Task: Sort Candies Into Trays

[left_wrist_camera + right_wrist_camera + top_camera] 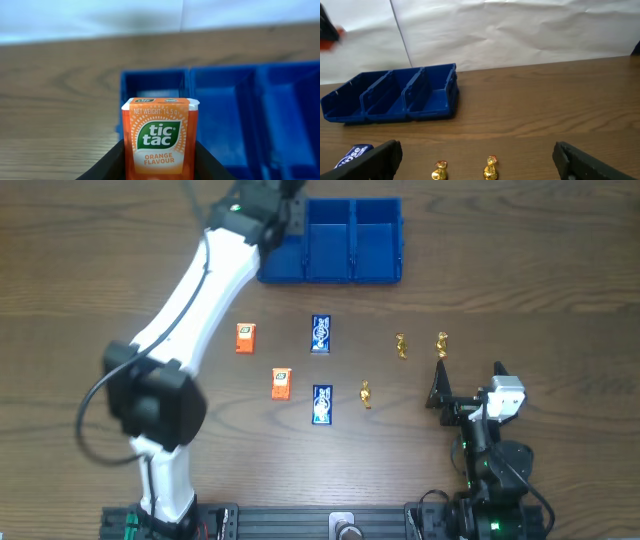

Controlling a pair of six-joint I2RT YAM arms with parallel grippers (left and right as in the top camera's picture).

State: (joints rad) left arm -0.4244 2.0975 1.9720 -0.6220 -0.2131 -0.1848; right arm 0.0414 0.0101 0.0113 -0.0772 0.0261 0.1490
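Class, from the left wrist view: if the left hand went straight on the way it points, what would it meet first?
Probably the blue tray: its end compartment lies directly ahead of the left hand and the orange candy box it holds. Depth is unclear, so it might pass above the rim.

The wooden bench (540, 300) carries a blue three-bin tray (330, 277) at its far middle. Nearer, left of centre, lies an orange box (245, 338), with a second orange box (282, 383) nearer and just right of it. In the middle lie a blue packet (321, 334) and, nearer, another blue packet (322, 404). To the right are a gold candy (401, 346), a second gold candy (441, 344) beside it, and a third gold candy (365, 394) nearer, by the near packet.
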